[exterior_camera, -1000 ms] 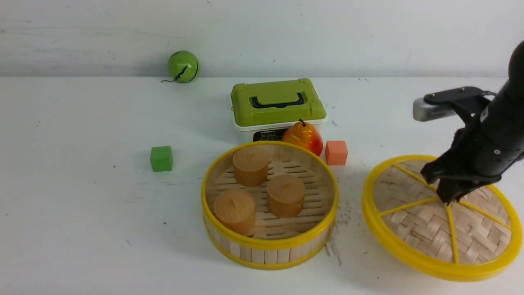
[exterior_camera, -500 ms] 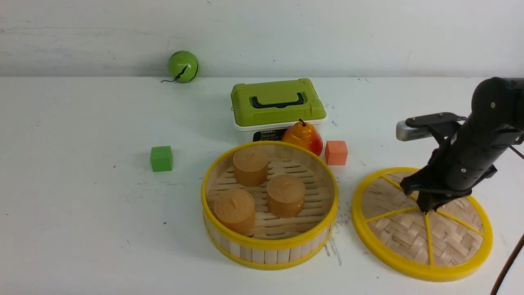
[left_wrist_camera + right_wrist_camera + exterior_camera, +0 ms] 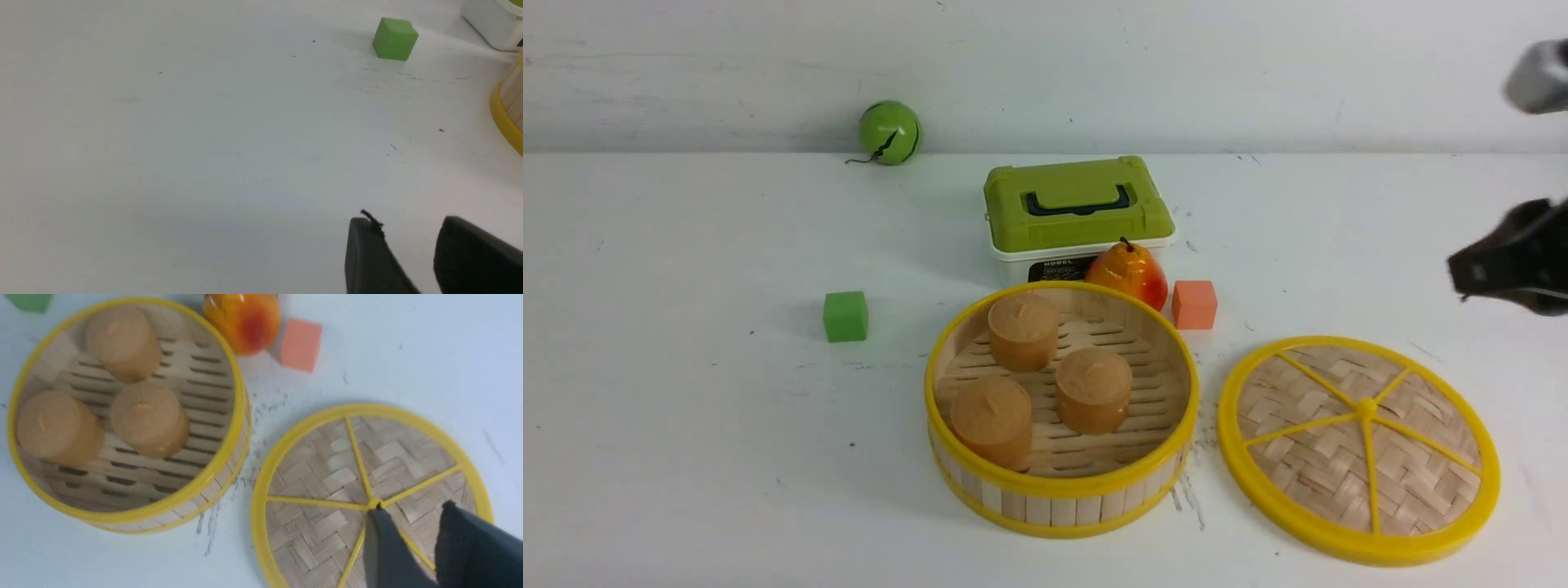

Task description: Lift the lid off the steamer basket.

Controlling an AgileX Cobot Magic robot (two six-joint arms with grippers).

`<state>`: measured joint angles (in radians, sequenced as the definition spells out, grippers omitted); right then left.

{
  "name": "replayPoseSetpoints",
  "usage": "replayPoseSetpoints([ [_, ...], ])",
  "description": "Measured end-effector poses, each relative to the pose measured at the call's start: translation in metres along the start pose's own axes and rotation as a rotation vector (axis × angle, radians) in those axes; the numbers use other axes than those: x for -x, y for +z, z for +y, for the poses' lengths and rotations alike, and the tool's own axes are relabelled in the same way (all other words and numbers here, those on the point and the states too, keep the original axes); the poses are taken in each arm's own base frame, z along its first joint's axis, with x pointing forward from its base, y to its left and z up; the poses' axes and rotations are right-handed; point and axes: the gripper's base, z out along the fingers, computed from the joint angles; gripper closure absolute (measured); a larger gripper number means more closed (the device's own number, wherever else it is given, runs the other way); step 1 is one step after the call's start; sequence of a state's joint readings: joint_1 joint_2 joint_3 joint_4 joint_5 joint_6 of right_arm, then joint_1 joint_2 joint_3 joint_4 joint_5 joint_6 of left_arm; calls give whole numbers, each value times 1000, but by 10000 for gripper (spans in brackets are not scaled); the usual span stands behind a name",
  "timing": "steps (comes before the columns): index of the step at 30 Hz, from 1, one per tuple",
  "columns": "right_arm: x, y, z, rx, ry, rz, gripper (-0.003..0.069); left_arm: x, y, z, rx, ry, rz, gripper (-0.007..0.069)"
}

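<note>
The steamer basket (image 3: 1054, 510) stands uncovered mid-table, its rim (image 3: 229, 449) showing in the right wrist view, with three brown cylinders (image 3: 1093, 389) inside. The lid (image 3: 1323, 433) lies flat on the table just right of the basket, apart from it, its centre knob (image 3: 1366, 406) bare. My right gripper (image 3: 1462, 278) hangs blurred high above the lid's right side. In the right wrist view, the right gripper (image 3: 412, 508) is open over the lid (image 3: 327, 465) with nothing between its fingers. My left gripper (image 3: 408, 224) is open over bare table, left of the basket's edge (image 3: 506, 118).
A green-and-white box (image 3: 1078, 204) stands behind the basket, with a pear (image 3: 1127, 273) and an orange cube (image 3: 1194, 304) in front of it. A green cube (image 3: 845, 316) sits left of the basket. A green ball (image 3: 888, 131) lies by the back wall.
My right gripper set the tilted lid down flat, let go of its knob and rose up and to the right. The lid ended slightly further left.
</note>
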<state>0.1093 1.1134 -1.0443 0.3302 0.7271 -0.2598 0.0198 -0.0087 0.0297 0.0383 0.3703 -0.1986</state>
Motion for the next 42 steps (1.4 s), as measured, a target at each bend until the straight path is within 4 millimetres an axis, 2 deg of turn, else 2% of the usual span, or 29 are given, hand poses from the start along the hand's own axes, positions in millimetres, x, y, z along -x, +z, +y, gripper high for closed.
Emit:
replayPoseSetpoints([
  [1,-12,-23,5,2,-2,-84,573,0,0,0,0,0,0,386],
  [2,-20,-35,8,5,-1,-128,622,0,0,0,0,0,0,386],
  [4,-33,-53,12,9,6,-202,670,0,0,0,0,0,0,386],
  [9,-58,-84,18,-5,-5,-355,681,0,0,0,0,0,0,386],
  [13,-74,-99,21,-6,-18,-416,681,0,0,0,0,0,0,386],
  [16,-96,-118,27,6,-39,-462,681,0,0,0,0,0,0,385],
  [20,-108,-130,28,-12,-68,-515,681,0,0,0,0,0,0,385],
  [24,-115,-124,23,-58,-98,-521,681,0,0,0,0,0,0,385],
  [29,-129,-97,13,-106,-86,-539,681,0,0,0,0,0,0,385],
  [31,-144,-80,5,-156,-85,-560,681,0,0,0,0,0,0,385],
  [33,-152,-74,1,-184,-89,-566,681,0,0,0,0,0,0,385],
  [35,-180,-60,-6,-247,-74,-565,681,0,0,0,0,0,0,385],
  [38,-197,-53,-10,-279,-49,-571,681,0,0,0,0,0,0,385],
  [40,-222,-39,-15,-301,12,-551,681,0,0,0,0,0,0,385],
  [41,-225,-37,-16,-303,22,-548,681,0,0,0,0,0,0,385],
  [42,-238,-30,-18,-303,61,-539,680,0,0,0,0,0,0,385],
])
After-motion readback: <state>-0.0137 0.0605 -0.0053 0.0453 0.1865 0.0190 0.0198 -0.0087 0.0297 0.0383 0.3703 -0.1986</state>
